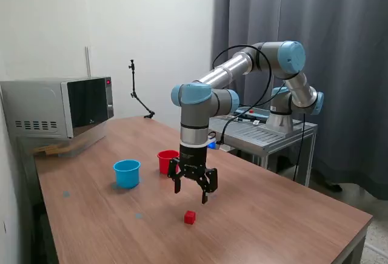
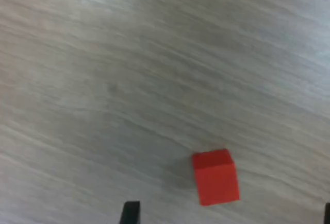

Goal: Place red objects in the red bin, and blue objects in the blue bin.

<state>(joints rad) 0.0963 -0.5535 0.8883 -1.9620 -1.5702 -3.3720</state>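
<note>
A single small bright red cube (image 1: 190, 216) is seen lying on the brown wood-grain table (image 1: 285, 215), towards the near edge in the exterior view. The black two-finger gripper (image 1: 192, 192) is held just above the table, its fingers spread wide and nothing held between them; the cube lies below it and slightly towards the viewer, apart from both fingers. In the wrist view the same cube (image 2: 216, 176) is shown resting flat on the table surface (image 2: 129, 80), with two dark fingertips (image 2: 131, 212) visible at the picture's edge and clear of the cube.

Behind the gripper, the small round red plastic cup-shaped bin (image 1: 166, 161) is partly covered by the arm's wrist. The small round light blue plastic cup-shaped bin (image 1: 127, 173) stands upright to the exterior view's left of the red one, near it but not touching. Whether anything lies inside either bin cannot be told from these views.

Nothing is seen on the table between the cube and the two bins except the gripper itself. Farther back on the exterior view's left, a silver microwave oven with a dark door (image 1: 59, 107) is set at the table's far corner. A thin black jointed stand (image 1: 137, 97) is fixed at the table's back edge. The silver and light blue robot arm (image 1: 242, 73) is mounted on a grey metal cart (image 1: 267, 133) on the exterior view's right, in front of a grey curtain (image 1: 327, 45).
</note>
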